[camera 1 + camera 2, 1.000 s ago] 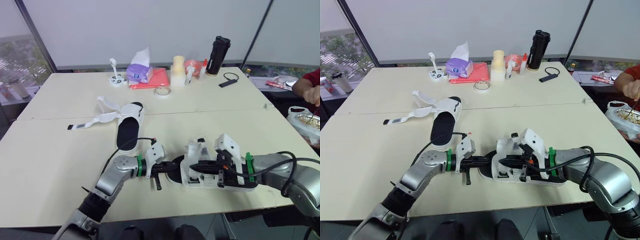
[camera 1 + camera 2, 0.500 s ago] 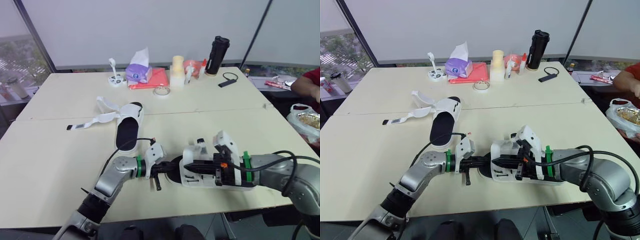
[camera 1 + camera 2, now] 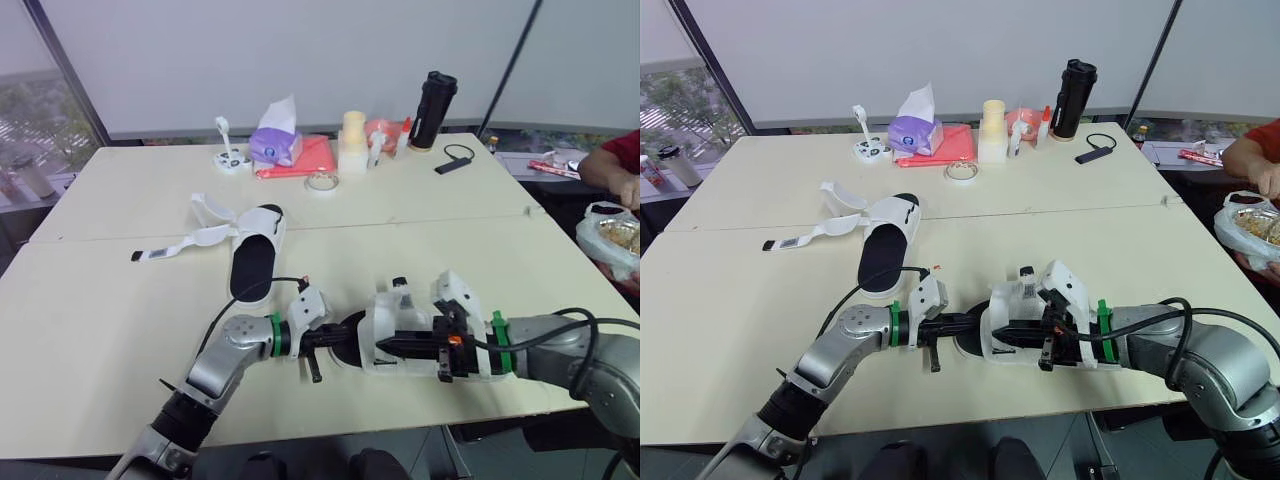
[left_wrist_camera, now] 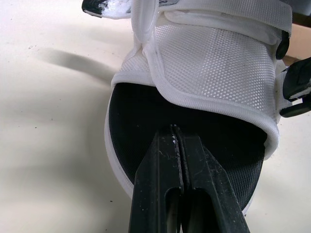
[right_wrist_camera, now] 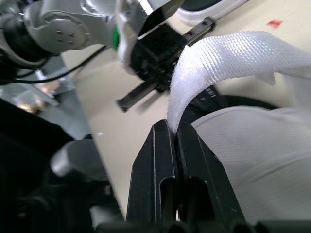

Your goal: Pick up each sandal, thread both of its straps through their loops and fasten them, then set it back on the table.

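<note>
A white sandal [image 3: 392, 318] with a black footbed [image 4: 146, 116] lies near the table's front edge. One of its straps is held up off the mesh upper [image 4: 214, 63]. My left gripper [image 3: 342, 340] is shut, and its fingertips [image 4: 167, 133] lie on the footbed at the sandal's open end. My right gripper [image 3: 385, 346] reaches across the upper from the right. In the right wrist view it is shut on a white strap [image 5: 218, 53]. A second sandal [image 3: 255, 255] lies farther back on the left with its straps [image 3: 213, 213] spread open.
At the back of the table [image 3: 100, 300] stand a purple tissue box [image 3: 272, 145], a red cloth [image 3: 312, 157], a tape roll [image 3: 323, 181], a cream container [image 3: 354, 145] and a black bottle [image 3: 432, 97]. A person's arm [image 3: 618, 172] and a food bag [image 3: 612, 235] are at the right edge.
My right gripper shifted slightly left with the strap, then came back right. The left gripper stayed on the footbed. The person's hand at the right moved.
</note>
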`<state>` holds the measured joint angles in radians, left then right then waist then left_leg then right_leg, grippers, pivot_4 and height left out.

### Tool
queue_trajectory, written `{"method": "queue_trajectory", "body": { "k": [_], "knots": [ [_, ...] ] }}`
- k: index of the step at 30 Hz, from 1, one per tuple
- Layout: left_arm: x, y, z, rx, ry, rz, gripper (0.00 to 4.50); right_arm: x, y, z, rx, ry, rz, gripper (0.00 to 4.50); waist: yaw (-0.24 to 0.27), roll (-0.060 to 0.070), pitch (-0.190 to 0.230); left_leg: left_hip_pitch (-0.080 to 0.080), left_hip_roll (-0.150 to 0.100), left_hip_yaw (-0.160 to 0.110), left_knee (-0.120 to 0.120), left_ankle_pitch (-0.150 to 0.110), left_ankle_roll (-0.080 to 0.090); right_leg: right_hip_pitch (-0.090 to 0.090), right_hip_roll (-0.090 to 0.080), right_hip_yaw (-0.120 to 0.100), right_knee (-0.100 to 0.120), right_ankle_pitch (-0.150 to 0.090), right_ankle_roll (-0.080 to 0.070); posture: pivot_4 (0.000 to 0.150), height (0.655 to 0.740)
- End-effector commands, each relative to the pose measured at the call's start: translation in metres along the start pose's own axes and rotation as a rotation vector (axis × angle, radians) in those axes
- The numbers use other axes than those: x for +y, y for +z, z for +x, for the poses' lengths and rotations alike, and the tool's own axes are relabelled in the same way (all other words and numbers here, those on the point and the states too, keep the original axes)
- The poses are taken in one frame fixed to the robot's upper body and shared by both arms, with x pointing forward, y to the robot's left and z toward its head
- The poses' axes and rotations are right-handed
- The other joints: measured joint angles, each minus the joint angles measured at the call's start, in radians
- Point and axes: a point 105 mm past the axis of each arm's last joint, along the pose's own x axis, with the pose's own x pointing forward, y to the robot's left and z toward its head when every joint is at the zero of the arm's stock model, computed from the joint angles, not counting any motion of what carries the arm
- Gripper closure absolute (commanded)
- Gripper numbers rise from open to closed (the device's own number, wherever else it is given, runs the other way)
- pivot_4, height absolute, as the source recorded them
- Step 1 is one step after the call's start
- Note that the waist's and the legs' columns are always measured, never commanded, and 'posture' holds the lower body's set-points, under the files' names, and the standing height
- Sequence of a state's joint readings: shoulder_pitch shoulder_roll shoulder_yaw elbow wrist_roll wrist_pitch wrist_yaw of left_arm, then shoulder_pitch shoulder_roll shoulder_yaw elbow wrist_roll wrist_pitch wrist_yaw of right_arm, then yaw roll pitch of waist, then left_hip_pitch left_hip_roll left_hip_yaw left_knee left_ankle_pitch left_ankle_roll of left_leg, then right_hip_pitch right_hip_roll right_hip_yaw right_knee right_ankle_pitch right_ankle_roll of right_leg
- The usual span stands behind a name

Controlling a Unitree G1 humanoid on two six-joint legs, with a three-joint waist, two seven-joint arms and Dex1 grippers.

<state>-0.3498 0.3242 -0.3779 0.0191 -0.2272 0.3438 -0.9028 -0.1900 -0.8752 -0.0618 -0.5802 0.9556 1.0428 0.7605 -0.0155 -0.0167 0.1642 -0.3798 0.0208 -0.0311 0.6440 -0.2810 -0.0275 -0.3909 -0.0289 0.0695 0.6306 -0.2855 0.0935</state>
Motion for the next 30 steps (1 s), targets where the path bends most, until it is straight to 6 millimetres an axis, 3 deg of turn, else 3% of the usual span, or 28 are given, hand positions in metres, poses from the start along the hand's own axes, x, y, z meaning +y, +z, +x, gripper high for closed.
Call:
{"method": "queue_trajectory", "body": {
  "k": [1, 12, 22, 30],
  "knots": [
    [-0.005, -0.055, -0.009, 0.19, 0.018, -0.131, 4.5, 0.005, 0.01, -0.003, -0.051, 0.037, 0.054, 4.48, 0.0, 0.0, 0.0, 0.0, 0.0, 0.0, 0.0, 0.0, 0.0, 0.0, 0.0, 0.0, 0.0, 0.0, 0.0, 0.15, 0.74],
    [-0.006, -0.056, -0.009, 0.189, 0.02, -0.136, 4.5, 0.004, 0.015, -0.003, -0.068, 0.028, 0.086, 4.48, 0.0, 0.0, 0.0, 0.0, 0.0, 0.0, 0.0, 0.0, 0.0, 0.0, 0.0, 0.0, 0.0, 0.0, 0.0, 0.15, 0.74],
    [-0.006, -0.056, -0.008, 0.188, 0.024, -0.139, 4.5, 0.005, 0.007, 0.0, -0.022, 0.042, 0.103, 4.48, 0.0, 0.0, 0.0, 0.0, 0.0, 0.0, 0.0, 0.0, 0.0, -0.001, 0.0, 0.0, 0.0, 0.0, 0.0, 0.15, 0.74],
    [-0.005, -0.057, -0.009, 0.191, 0.035, -0.141, 4.5, -0.022, -0.024, 0.006, 0.214, -0.145, -0.237, 4.48, 0.0, -0.001, -0.002, 0.001, 0.0, 0.0, 0.0, 0.0, 0.0, 0.0, 0.0, 0.0, 0.0, 0.0, 0.0, 0.15, 0.74]
  ]
}}
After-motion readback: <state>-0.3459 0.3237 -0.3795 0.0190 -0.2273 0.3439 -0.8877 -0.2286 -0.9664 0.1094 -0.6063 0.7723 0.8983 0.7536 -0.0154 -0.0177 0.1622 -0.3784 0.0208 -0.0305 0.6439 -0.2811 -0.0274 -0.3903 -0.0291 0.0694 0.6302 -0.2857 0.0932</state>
